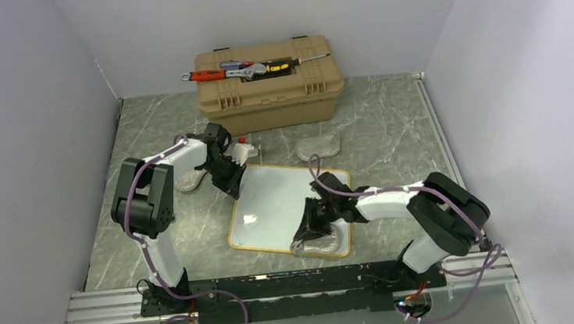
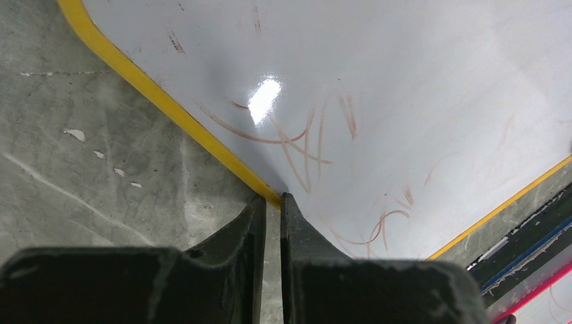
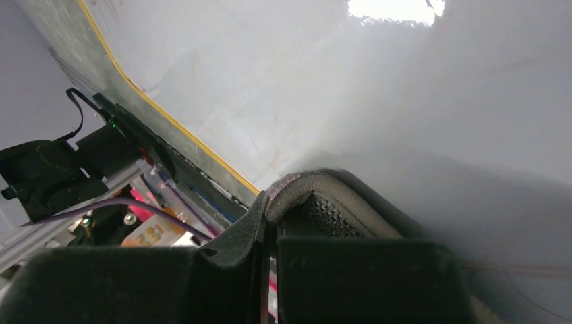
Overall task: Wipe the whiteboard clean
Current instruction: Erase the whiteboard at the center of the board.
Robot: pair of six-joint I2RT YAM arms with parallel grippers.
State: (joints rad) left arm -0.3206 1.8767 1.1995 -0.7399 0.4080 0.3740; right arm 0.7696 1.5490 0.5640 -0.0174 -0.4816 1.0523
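The glossy white, yellow-rimmed whiteboard (image 1: 272, 202) is clamped at its rim by the left tool (image 2: 272, 197). A dark, grey-edged pad (image 3: 324, 202) is pinched against it by the right tool (image 3: 270, 216).

Back wall (image 1: 255, 16): plain, pale grey, unmarked.
Left wall (image 1: 24, 153): same pale grey; meets the back wall in a straight vertical corner.
Right wall (image 1: 536, 93): same finish, slightly brighter than the left.
Counter (image 1: 390, 121): grey-green stone-pattern surface with pale veins, enclosed by the three walls; the left wrist view shows small white chips and a faint scratch.
Edge strip (image 1: 439, 129): pale metal strip along the counter's right side, at the foot of the right wall.
Near rail (image 1: 101, 307): ribbed aluminium section along the counter's near edge.
Light: even, from overhead; shadows soft.
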